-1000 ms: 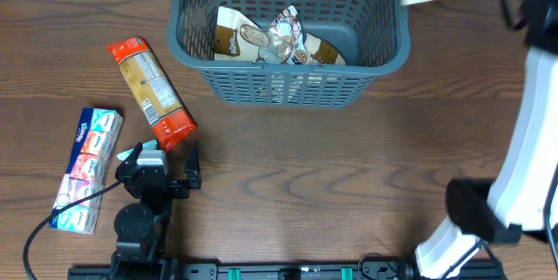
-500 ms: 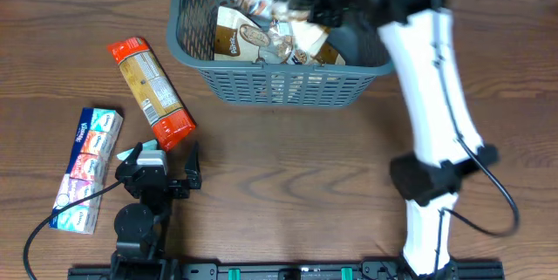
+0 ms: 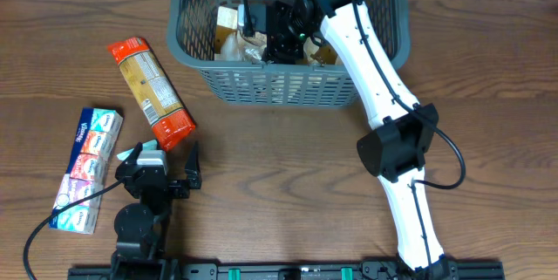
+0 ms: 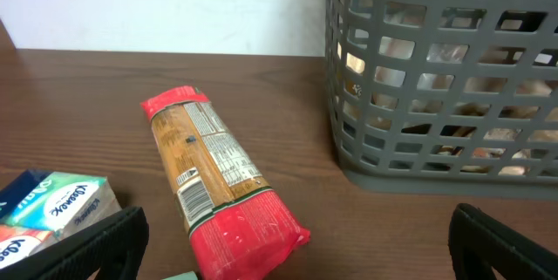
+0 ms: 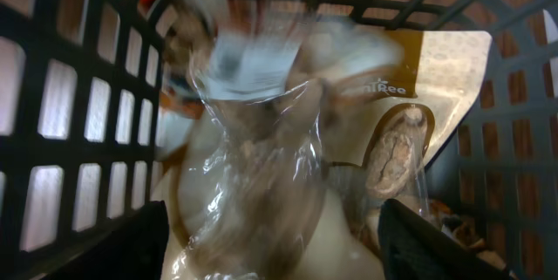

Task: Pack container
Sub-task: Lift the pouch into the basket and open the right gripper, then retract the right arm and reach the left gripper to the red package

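The container (image 3: 261, 88) is a dark grey lattice basket at the table's far middle, also seen in the left wrist view (image 4: 436, 97). My right gripper (image 3: 279, 36) reaches down inside it. In the right wrist view its jaws (image 5: 275, 245) stand wide apart, and a blurred clear plastic packet (image 5: 261, 140) lies loose between and ahead of them. The clear packet rests on a brown-and-white packet (image 5: 427, 97) on the basket floor. My left gripper (image 3: 166, 153) sits open and empty near the table's front left, just short of a long packet with red ends (image 3: 150, 92).
A strip of tissue packs (image 3: 87, 167) lies at the left, beside the left gripper, and shows in the left wrist view (image 4: 52, 210). The red-ended packet (image 4: 214, 184) lies on the table between the tissues and the basket. The right arm stretches from the front edge up over the basket's front wall.
The right arm swung from the far right into the basket carrying the clear packet, and its jaws have opened. The left arm has not moved.
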